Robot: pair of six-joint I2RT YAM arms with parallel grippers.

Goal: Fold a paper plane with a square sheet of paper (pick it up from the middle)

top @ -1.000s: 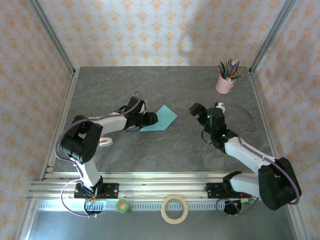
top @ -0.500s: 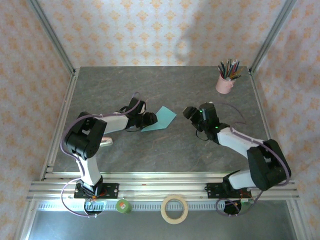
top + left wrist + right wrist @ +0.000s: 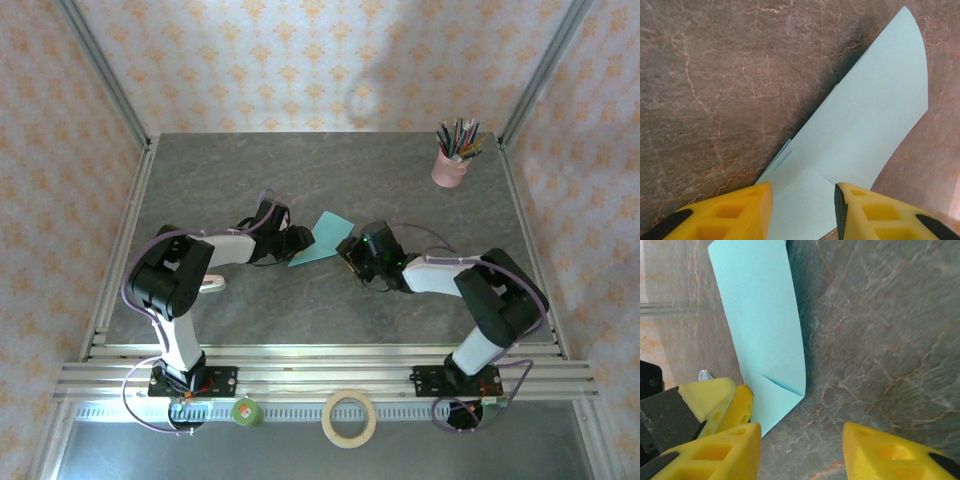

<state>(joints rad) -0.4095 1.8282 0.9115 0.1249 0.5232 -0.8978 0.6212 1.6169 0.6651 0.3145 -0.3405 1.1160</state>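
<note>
Lying flat near the middle of the grey surface [image 3: 300, 170], the folded paper [image 3: 325, 238] sat between the two arms. The left end effector [image 3: 298, 242] covered the paper's left end from above. In its wrist view, the left end effector [image 3: 802, 187] was released, with the paper [image 3: 865, 115] running between its fingers and cut off by the lower edge. Whether either pad touched the sheet could not be told. The right end effector [image 3: 348, 249] hung just beside the paper's right corner. Its wrist view showed it [image 3: 801, 426] released over bare stone, with the paper's [image 3: 760, 325] lower tip hidden behind one yellow finger [image 3: 720, 455]. A pencil cup [image 3: 450, 166] stood well apart.
</note>
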